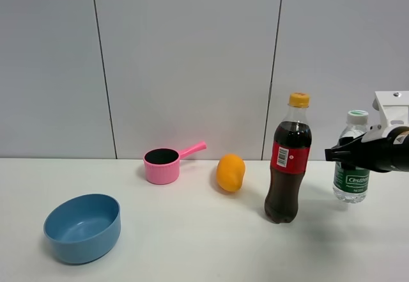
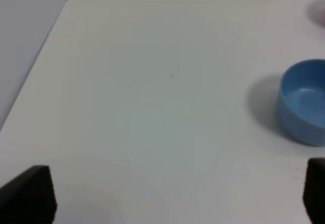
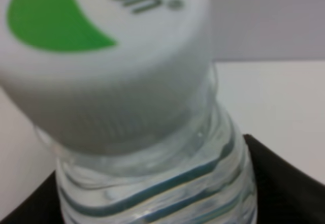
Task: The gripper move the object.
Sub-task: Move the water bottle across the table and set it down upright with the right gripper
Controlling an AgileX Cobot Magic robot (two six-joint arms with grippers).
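Observation:
The small clear water bottle with a green label and white cap is held just above the white table at the far right. My right gripper, black with a white housing, reaches in from the right at the bottle's upper body. In the right wrist view the bottle fills the space between the black fingers, which lie against both its sides. My left gripper is open and empty above bare table; only its two black fingertips show.
A taller cola bottle with red label and yellow cap stands just left of the water bottle. An orange fruit and a pink saucepan sit further left near the wall. A blue bowl is front left and also shows in the left wrist view.

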